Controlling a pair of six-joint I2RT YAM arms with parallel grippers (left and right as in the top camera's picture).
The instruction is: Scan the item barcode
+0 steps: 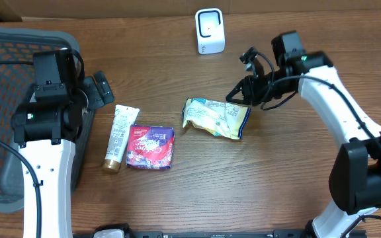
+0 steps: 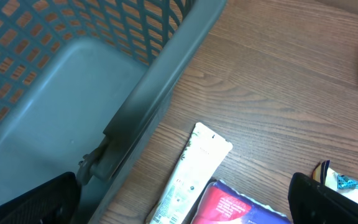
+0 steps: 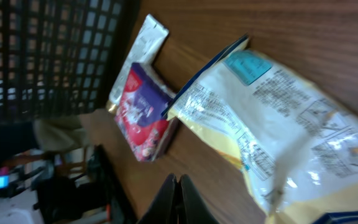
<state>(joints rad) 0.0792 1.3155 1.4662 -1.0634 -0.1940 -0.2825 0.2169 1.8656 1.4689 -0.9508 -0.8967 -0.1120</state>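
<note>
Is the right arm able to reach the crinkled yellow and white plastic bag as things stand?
Probably yes. The right gripper hangs close beside the crinkled yellow and white plastic bag, with nothing between them. Its jaws are shut, so it must open first.

No word or number here can be read. The bag [image 3: 278, 118] carries blocks of small dark print and a teal label patch near one corner, but the letters are too blurred to read. The red pack [image 1: 150, 146] shows white and purple markings, no clear word. The tube [image 1: 120, 135] bears only tiny illegible marks.
</note>
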